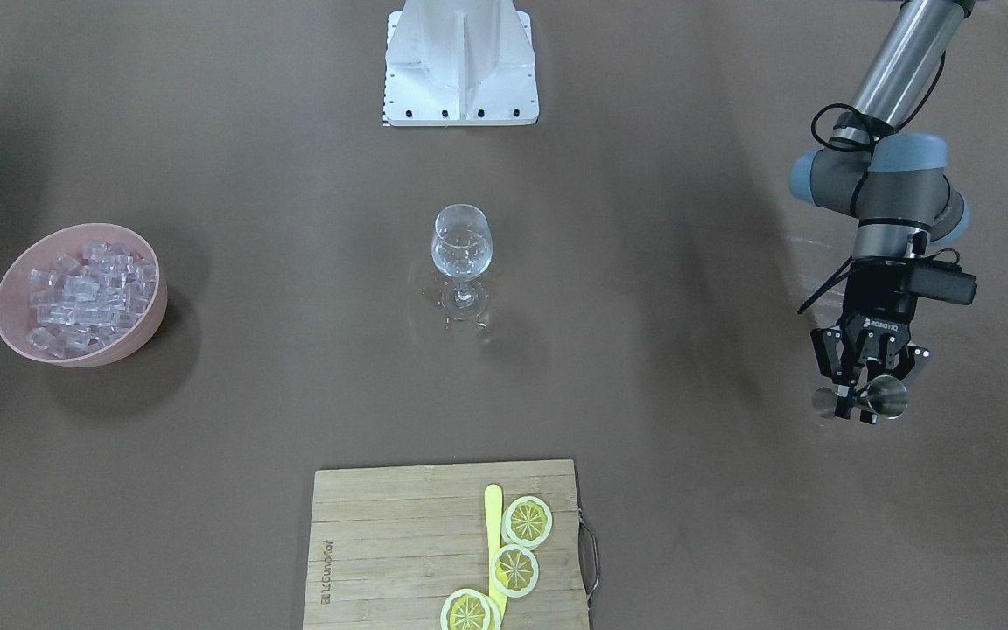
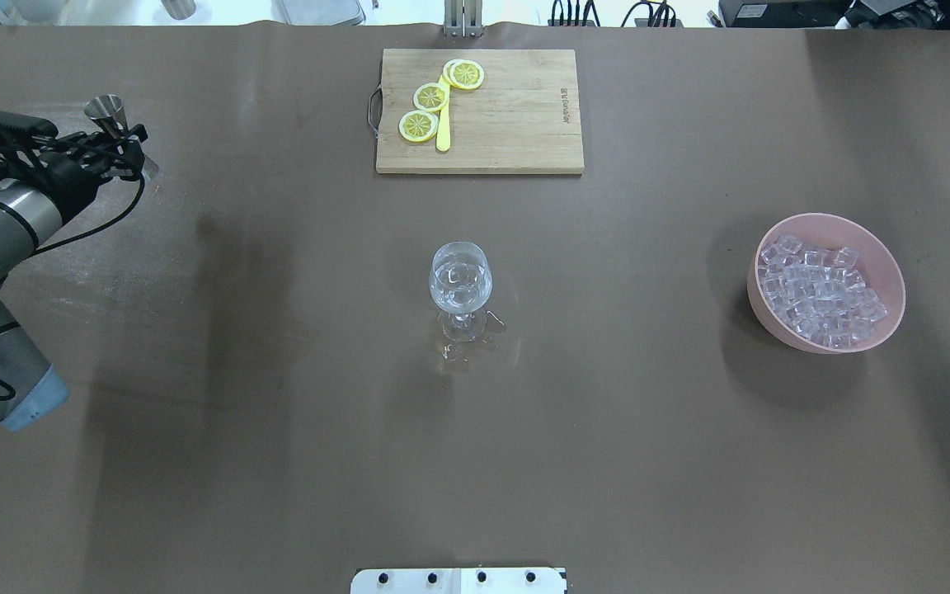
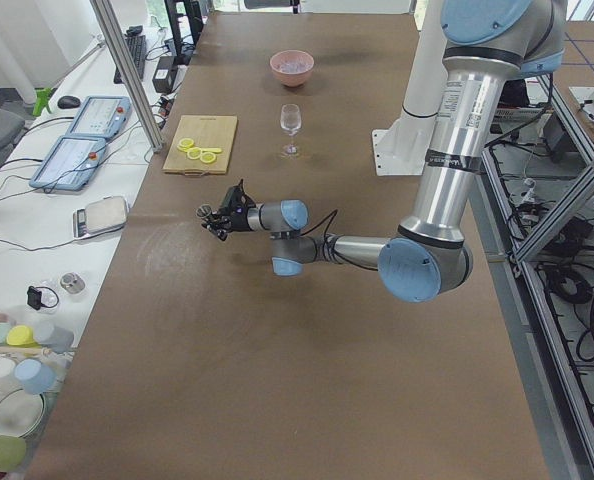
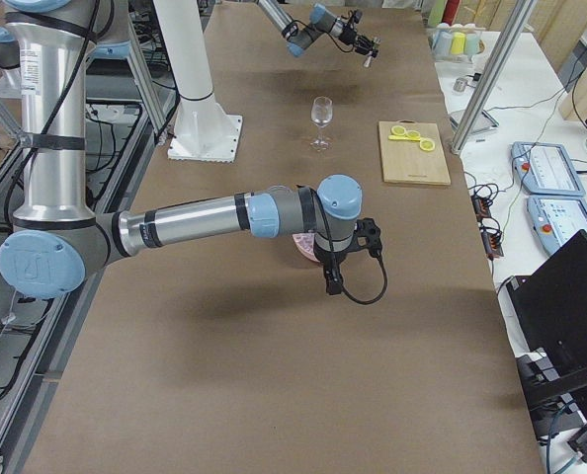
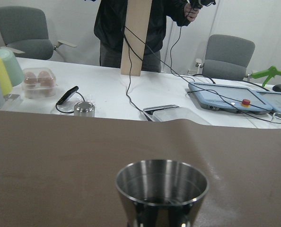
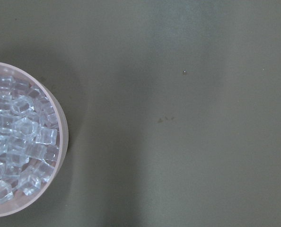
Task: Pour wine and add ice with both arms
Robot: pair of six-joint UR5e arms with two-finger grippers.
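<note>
Left gripper clamps a steel jigger, ten o'clock from the wine glass seen overhead. Ice fills the pink bowl at three o'clock. Right gripper hangs near it, its opening impossible to tell.

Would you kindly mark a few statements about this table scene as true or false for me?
1. The left gripper grips a metal jigger. True.
2. The ice sits in a pink bowl. True.
3. The lemon slices lie in the bowl with the ice. False: they lie on the wooden cutting board.
4. The wine glass lies on its side. False: it stands upright, apart from both the bowl and the board.
</note>
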